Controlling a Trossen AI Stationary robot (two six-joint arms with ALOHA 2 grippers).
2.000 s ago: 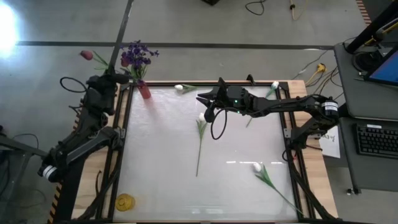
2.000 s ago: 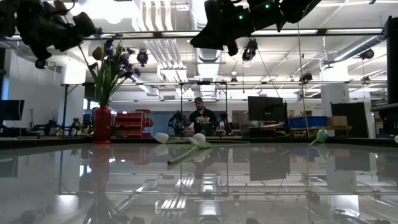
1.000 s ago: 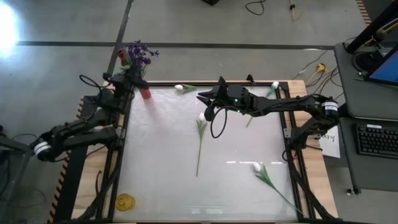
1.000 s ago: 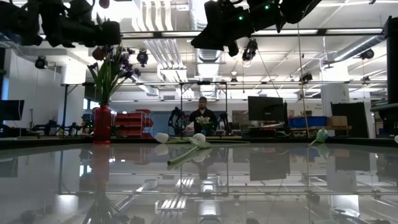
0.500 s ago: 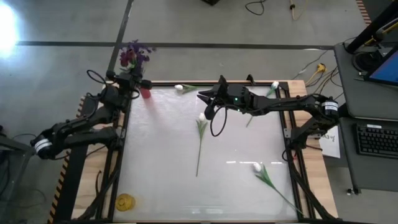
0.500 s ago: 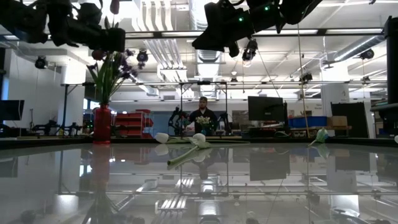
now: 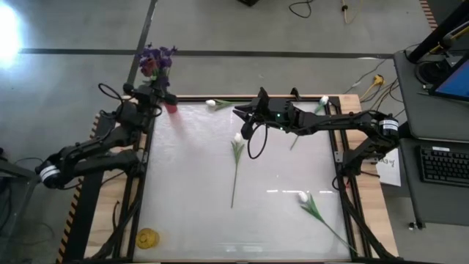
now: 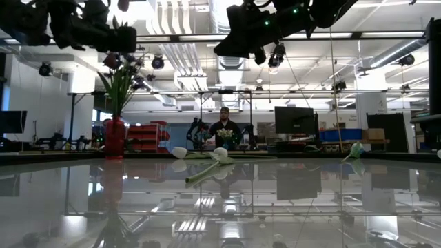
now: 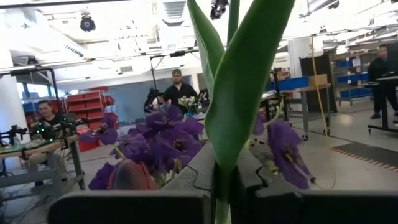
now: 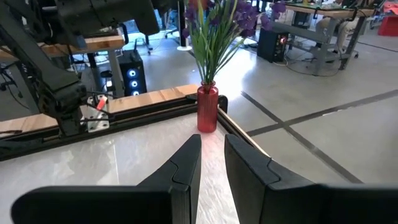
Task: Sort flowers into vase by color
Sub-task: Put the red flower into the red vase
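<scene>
Flowers: the left gripper (image 9: pixel 219 186) clamps a green tulip stem (image 9: pixel 239 93) above the red vase (image 7: pixel 170 108) at the table's far left corner. Right gripper (image 10: pixel 211 163) hovers, fingers parted. A misaligned drop could tip the narrow vase.

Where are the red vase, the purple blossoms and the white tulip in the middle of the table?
red vase (image 10: pixel 208 109): right wrist view, on its body.
purple blossoms (image 9: pixel 158 134): left wrist view, on the petals.
white tulip (image 7: pixel 238 137): high view, on its bud.

Open tabletop (image 7: pixel 190 176) beside scattered tulips (image 7: pixel 236 158)
</scene>
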